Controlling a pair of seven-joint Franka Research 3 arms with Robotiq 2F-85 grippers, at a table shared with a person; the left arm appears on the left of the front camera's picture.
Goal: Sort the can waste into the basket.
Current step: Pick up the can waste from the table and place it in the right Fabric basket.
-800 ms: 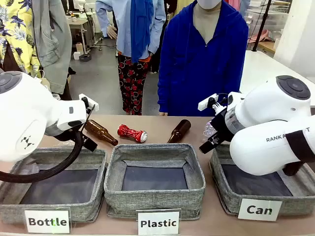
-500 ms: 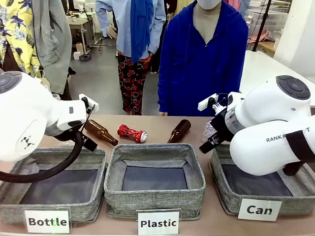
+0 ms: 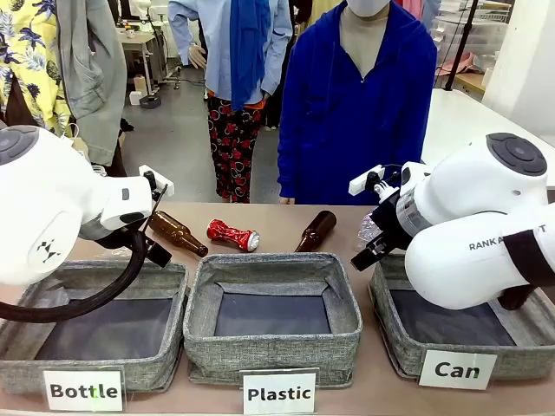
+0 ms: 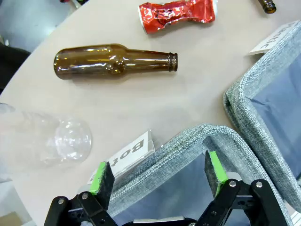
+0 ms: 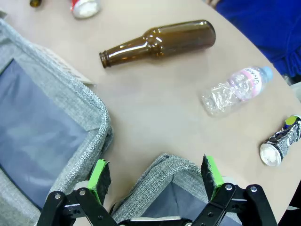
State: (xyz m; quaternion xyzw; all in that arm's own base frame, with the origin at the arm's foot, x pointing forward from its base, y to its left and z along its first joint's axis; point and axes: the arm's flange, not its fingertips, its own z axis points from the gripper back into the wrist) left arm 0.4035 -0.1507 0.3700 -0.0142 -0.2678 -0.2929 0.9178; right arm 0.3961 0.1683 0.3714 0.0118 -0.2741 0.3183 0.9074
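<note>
The left gripper and right gripper hang open and empty above bin rims, with 2 targets, the shiny red crushed can and silver crushed can, on the beige table behind the grey woven "Plastic" and "Can" baskets, so the right gripper should probably straddle the nearer silver one squarely.

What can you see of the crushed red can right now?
The red can is shiny red metal, crushed and pinched at its middle, with a silver end facing picture right in the front view. It lies on its side on the tan table, behind the Plastic bin, between the left brown bottle and the right brown bottle, touching neither. Nothing holds it.
</note>
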